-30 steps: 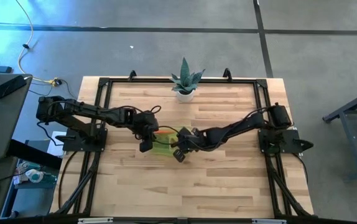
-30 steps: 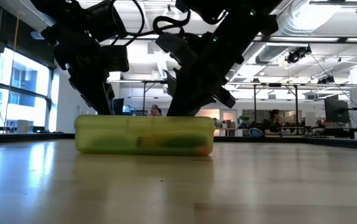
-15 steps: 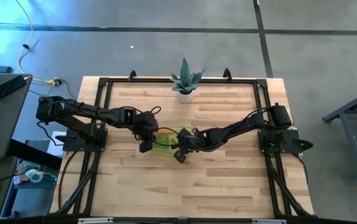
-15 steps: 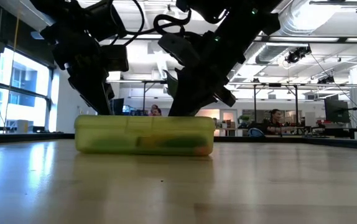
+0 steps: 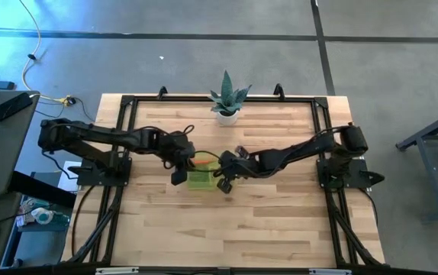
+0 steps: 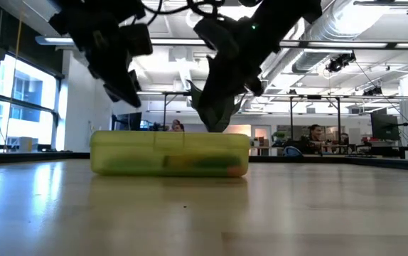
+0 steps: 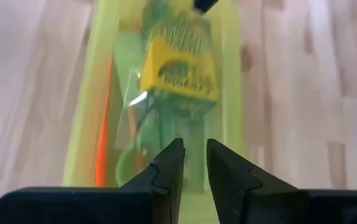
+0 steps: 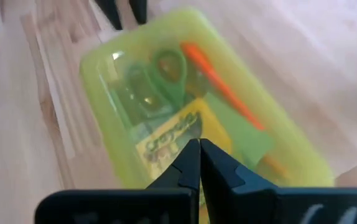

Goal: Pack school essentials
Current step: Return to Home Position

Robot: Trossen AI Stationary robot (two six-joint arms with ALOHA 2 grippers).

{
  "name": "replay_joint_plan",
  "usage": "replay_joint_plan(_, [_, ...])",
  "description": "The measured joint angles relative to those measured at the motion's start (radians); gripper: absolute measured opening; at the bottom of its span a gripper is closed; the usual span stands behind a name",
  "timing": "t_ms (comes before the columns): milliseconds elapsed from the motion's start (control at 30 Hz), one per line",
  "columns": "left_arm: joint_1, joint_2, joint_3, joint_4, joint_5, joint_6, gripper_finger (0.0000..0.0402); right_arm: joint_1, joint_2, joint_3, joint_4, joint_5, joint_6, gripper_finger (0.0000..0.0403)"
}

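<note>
1. Centre-table, keeping scissors (image 8: 169,65), orange pencil (image 8: 223,94) and crayon box (image 7: 178,70) sealed inside closed yellow-green case (image 5: 200,181).
2. Holding left gripper (image 7: 195,144) just over one end, fingers narrowly parted, empty.
3. Poising right gripper (image 8: 199,143) over the other, fingers pressed together, apparently clearing for home.

"What do the arms look like?"

"The left arm (image 5: 120,137) and the right arm (image 5: 295,155) are both dark, almost black. Each is built of slim links joined by bulkier housings and sits on a blocky black base (image 5: 342,172)."

"Is there any wiring?"

"A thin black cable (image 5: 186,135) loops loose by the left arm's wrist."

"And the tools?"

"The left tool (image 7: 194,149) and the right tool (image 8: 198,146) each carry two matte black fingers (image 7: 166,171). These are broad at the root and taper to blunt tips, with a small stepped notch on the inner edge. Screws and markings are too small to tell."
</note>
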Motion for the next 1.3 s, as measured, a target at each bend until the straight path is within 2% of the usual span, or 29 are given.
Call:
replay_joint_plan(267, [0.000, -0.131, 0.020, -0.030, 0.010, 0.006, 0.0062, -0.013, -0.119, 0.001, -0.019, 0.028, -0.162, 0.0000])
replay_joint_plan(600, [0.000, -0.396, 0.017, -0.026, 0.028, 0.061, 0.0062, -0.052, -0.371, -0.033, -0.023, 0.036, -0.428, 0.0000])
replay_joint_plan(767, [-0.002, -0.544, -0.065, 0.041, 0.024, 0.062, 0.0062, -0.064, -0.565, -0.249, 0.087, 0.109, -0.407, 0.0000])
replay_joint_plan(900, [-0.002, -0.666, -0.197, 0.122, 0.020, -0.001, 0.0062, -0.063, -0.746, -0.482, 0.260, 0.118, -0.364, 0.0000])
replay_joint_plan(1033, [-0.002, -0.788, -0.344, 0.204, -0.003, -0.067, 0.0062, -0.063, -0.927, -0.653, 0.379, 0.119, -0.348, 0.0000])
replay_joint_plan(1300, [-0.002, -0.994, -0.562, 0.365, -0.002, -0.166, 0.0062, -0.063, -1.199, -0.822, 0.451, 0.111, -0.431, 0.0000])
